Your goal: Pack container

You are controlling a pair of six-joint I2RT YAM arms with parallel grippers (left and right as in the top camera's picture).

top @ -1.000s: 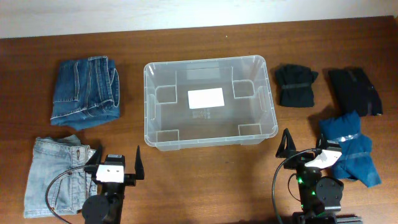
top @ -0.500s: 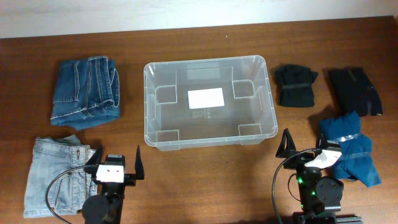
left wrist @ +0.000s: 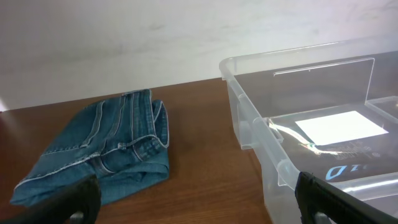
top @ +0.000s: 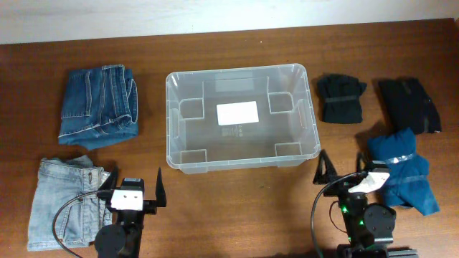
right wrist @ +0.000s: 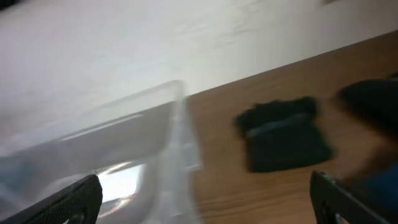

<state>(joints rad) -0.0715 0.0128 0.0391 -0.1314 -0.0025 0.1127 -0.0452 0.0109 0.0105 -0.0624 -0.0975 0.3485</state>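
Near the front edge of the surface [top: 229,211], left gripper [top: 133,183] and right gripper [top: 342,170]: jaws wide on both, nothing held. Container [top: 215,140] at centre, beyond both. Dark jeans [top: 99,104] and pale jeans [top: 61,204] to its left. Two black garments [top: 341,99] and blue cloth [top: 405,168] to its right.

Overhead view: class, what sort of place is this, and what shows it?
Probably a robotics lab bench set up for a packing trial: a wooden table with left gripper and right gripper at its near edge, an empty clear container, and folded jeans beside it.
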